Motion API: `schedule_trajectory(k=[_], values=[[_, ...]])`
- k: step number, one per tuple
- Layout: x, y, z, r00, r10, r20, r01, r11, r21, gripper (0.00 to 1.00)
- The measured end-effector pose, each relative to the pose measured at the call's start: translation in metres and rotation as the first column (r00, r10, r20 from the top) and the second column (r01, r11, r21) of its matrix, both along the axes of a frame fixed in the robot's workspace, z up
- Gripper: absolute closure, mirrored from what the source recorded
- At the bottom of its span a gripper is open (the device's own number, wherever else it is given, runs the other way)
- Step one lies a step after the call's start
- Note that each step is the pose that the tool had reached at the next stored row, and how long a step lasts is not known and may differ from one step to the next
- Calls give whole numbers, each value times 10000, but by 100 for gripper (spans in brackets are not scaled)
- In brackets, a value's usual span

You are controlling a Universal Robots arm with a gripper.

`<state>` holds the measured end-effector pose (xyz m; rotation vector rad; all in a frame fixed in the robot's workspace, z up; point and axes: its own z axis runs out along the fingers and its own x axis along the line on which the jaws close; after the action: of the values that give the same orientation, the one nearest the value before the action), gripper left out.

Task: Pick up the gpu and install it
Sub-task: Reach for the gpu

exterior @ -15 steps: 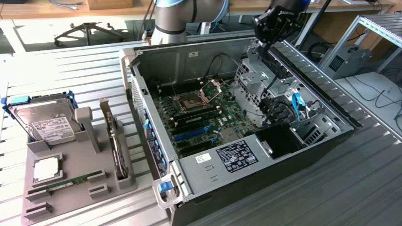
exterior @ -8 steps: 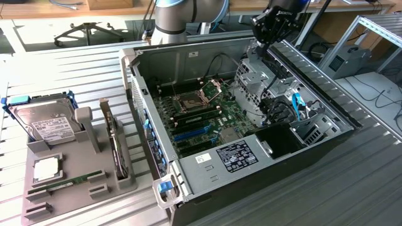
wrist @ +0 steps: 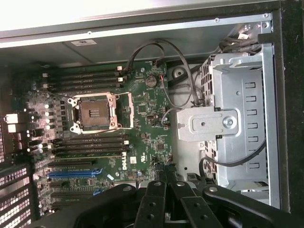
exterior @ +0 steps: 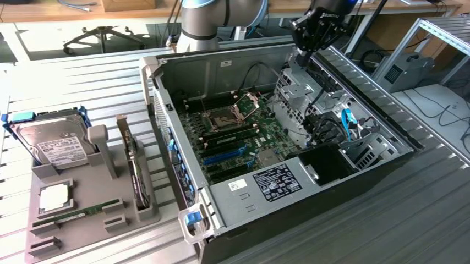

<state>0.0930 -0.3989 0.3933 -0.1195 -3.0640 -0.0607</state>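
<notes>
The gpu (exterior: 136,165) stands on edge in the grey holder (exterior: 88,220) on the table (exterior: 74,82), its long axis running near-to-far alongside the open computer case (exterior: 220,66), above whose drive cage (exterior: 294,91) hangs the pincer (exterior: 307,47), fully closed and empty.

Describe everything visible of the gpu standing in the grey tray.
The gpu, a flat black card with a silver metal end bracket, stands upright on its long edge in a slot of the grey plastic holder tray, to the exterior view's left of the open computer case. It is seen nearly edge-on, so its fan face hardly shows. Only the tray touches it; the shut gripper is over the case.
</notes>
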Motion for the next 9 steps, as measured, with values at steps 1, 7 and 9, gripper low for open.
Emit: schedule_trajectory(k=[1,7,9], values=[[-7,0,0,10000,0,0,0,10000,0,89],[-90,0,0,10000,1,1,-1,10000,0,89],[-124,0,0,10000,0,2,0,10000,0,89]])
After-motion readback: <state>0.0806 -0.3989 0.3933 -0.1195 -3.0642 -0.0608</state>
